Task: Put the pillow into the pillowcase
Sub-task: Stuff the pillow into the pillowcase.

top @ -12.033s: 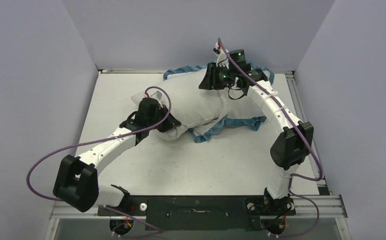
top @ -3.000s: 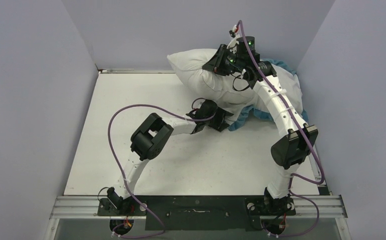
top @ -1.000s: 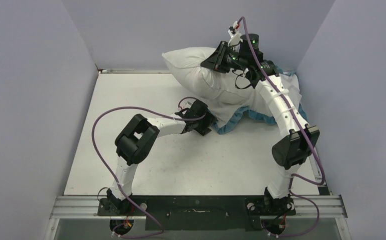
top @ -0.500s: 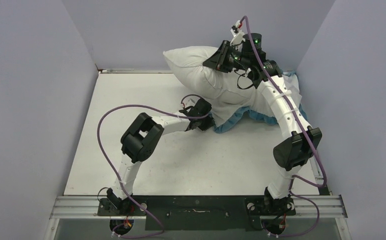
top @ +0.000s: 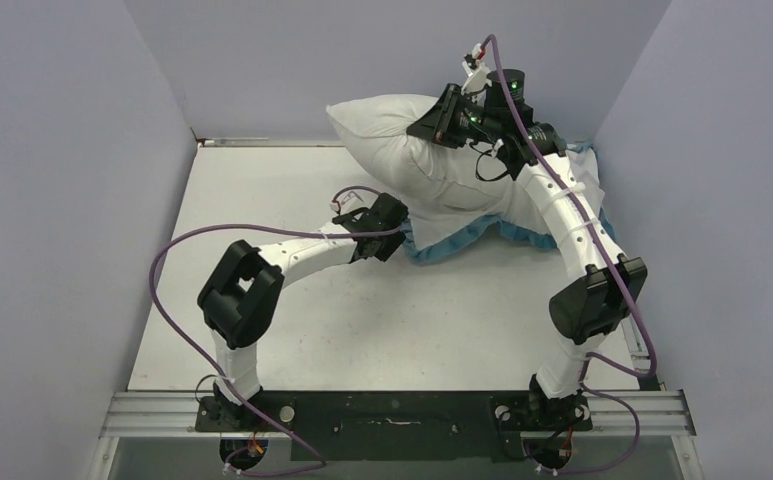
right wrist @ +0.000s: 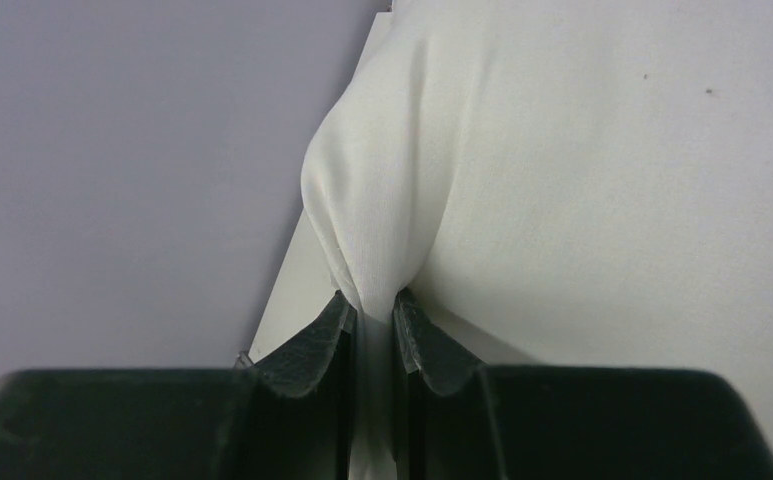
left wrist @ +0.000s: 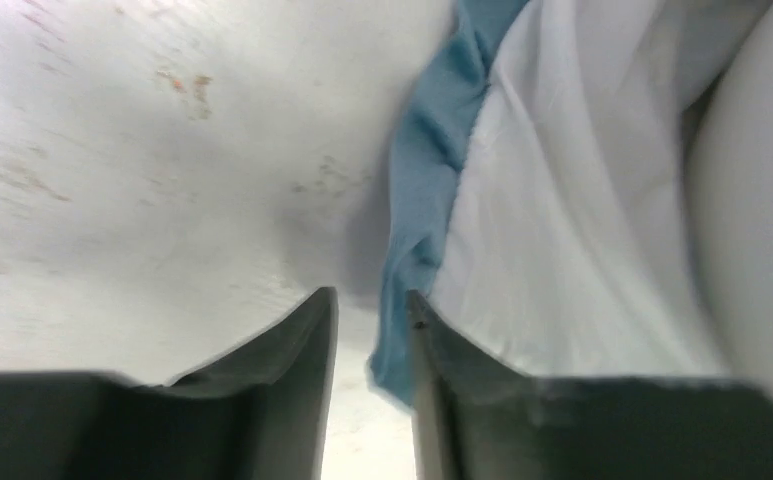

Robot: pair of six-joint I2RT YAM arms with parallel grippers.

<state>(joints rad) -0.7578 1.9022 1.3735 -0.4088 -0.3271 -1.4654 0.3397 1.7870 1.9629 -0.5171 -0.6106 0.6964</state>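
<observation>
Looking left first, I see my left gripper (left wrist: 367,298) low over the table (top: 262,190), jaws partly open at the blue ruffled hem of the pillowcase (left wrist: 427,200). That cover lies limp beneath the lower end of the pillow (top: 387,135), which is raised near the back wall. My right gripper (right wrist: 370,300) is pinched tight on a fold of the pillow.

1. Top camera: high behind the arm bases (top: 227,395), facing down; far, whole table (top: 262,200) in frame.
2. Left wrist camera: close, looking past left fingers (left wrist: 292,390) at pillowcase (left wrist: 432,180) hem just ahead.
3. Right wrist camera: close, right fingers (right wrist: 312,355) against pillow (right wrist: 562,200); top view shares both cloths.
</observation>
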